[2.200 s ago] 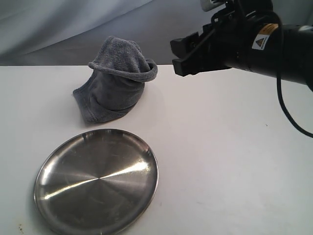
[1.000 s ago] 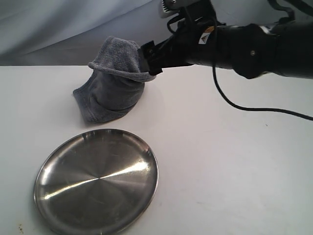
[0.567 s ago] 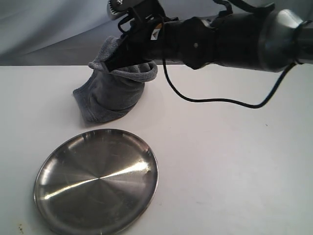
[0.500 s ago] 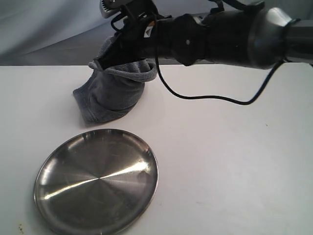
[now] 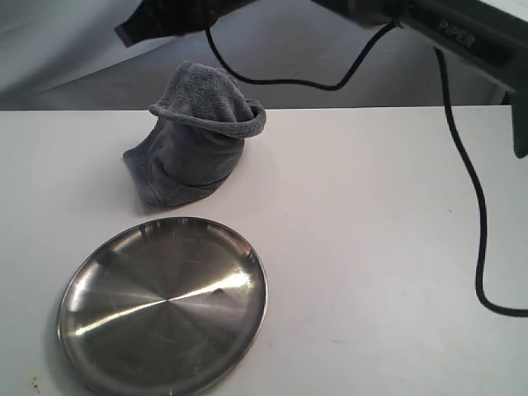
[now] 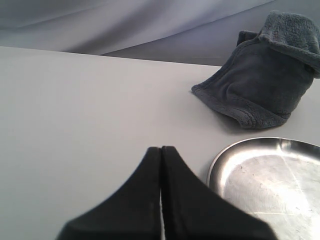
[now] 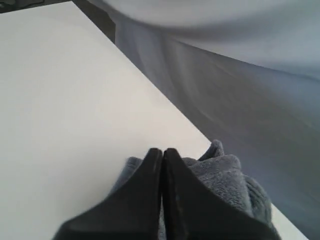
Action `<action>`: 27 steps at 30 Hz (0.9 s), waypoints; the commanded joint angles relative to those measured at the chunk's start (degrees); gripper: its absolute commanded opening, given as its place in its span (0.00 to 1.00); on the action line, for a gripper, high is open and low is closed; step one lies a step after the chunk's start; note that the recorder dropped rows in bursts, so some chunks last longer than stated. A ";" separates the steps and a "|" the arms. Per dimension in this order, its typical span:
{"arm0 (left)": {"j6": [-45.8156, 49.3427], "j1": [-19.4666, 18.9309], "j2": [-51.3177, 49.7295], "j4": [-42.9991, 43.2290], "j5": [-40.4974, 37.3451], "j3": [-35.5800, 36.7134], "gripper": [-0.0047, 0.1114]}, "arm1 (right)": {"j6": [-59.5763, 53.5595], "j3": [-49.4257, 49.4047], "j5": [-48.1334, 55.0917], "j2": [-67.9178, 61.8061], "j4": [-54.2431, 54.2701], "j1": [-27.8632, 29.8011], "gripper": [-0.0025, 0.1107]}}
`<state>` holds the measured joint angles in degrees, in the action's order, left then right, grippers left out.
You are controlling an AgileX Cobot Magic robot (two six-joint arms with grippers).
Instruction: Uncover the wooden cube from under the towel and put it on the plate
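The soft, limp dark grey-blue plush towel (image 5: 195,155) should lift easily by its top fold; the right gripper (image 7: 162,151) is closed, holding nothing.

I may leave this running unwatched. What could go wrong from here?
1. The right gripper has its fingers shut on nothing, up above the towel, which covers the block completely; lifting away now would uncover nothing.
2. The towel stands bunched tall beside the plate; a sideways pull might tip the hidden block toward its rim.
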<state>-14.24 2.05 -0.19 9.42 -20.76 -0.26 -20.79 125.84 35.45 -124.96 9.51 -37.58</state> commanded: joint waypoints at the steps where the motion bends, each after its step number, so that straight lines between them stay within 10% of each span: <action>1: -0.21 0.23 0.19 -0.13 0.38 0.26 0.04 | 3.48 3.53 7.18 -0.30 -2.27 4.34 0.02; 13: -0.21 0.23 0.19 -0.13 0.38 0.26 0.04 | -3.34 3.53 34.51 -0.85 -2.49 11.43 0.02; 27: -0.21 0.23 0.19 -0.13 0.38 0.26 0.04 | -20.31 0.13 30.85 -7.45 10.97 1.38 0.02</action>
<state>-14.24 2.05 -0.19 9.42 -20.76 -0.26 -39.54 126.20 69.72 -131.24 20.07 -34.24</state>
